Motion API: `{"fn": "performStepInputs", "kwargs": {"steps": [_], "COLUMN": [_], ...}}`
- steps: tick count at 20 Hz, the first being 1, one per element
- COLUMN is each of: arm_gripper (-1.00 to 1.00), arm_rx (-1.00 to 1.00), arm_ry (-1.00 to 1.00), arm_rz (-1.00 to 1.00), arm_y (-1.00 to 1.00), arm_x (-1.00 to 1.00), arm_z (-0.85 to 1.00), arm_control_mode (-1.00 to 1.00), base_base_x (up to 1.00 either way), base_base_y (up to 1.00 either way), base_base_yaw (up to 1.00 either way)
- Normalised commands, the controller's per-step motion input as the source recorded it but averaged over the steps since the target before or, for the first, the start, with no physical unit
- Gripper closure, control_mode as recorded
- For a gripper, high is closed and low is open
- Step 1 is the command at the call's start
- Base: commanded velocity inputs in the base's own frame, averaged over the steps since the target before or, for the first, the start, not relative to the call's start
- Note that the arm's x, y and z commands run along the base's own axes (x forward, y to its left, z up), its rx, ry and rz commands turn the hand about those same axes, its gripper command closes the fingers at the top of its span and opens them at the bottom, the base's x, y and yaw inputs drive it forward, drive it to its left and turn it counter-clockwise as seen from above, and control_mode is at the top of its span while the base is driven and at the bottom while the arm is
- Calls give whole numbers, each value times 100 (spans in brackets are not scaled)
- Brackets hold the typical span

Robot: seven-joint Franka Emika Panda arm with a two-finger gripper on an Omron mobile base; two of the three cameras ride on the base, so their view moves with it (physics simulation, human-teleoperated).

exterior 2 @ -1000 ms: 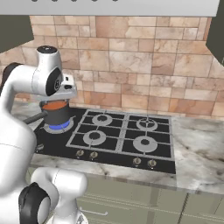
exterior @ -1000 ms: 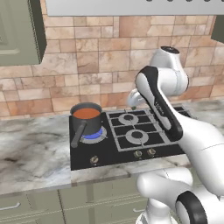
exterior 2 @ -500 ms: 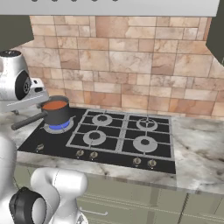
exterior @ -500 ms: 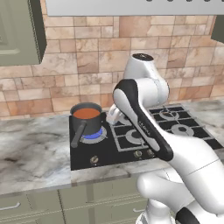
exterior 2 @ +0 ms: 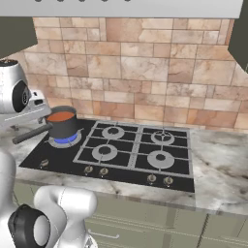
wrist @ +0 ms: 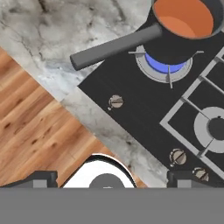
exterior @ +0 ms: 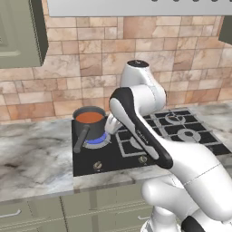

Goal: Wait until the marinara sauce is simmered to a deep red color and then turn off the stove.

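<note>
Right now my pincer (wrist: 111, 177) hangs with its jaws spread wide and empty above the front edge of the stove (wrist: 131, 109), while the marinara sauce (wrist: 183, 18) sits orange-red in its saucepan (exterior: 88, 128) over a blue flame (wrist: 166, 66).

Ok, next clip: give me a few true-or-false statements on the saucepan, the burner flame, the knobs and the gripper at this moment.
1. The saucepan sits on a burner with a blue flame under it. True.
2. The marinara sauce looks orange-red. True.
3. The gripper is closed on a stove knob. False: its fingertips stand wide apart, above the counter edge and touching nothing.
4. The saucepan's handle points toward the brick wall. False: it points out over the stove's front left corner toward the marble counter.
5. Every burner on the stove carries a pot. False: only the far left one does; the others are bare.
</note>
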Motion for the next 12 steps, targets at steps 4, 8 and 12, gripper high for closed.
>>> {"fn": "performStepInputs", "kwargs": {"steps": [4,8,12], "arm_gripper": [-100,-100,-100], "arm_rx": [0,0,0], "arm_ry": [7,8,0], "arm_rz": [0,0,0], "arm_y": [32,18,0], "arm_x": [0,0,0], "arm_z": [-62,-68,-38], "arm_control_mode": [-100,-100,-100], "base_base_x": [0,0,0], "base_base_y": [0,0,0], "base_base_yaw": [0,0,0]}}
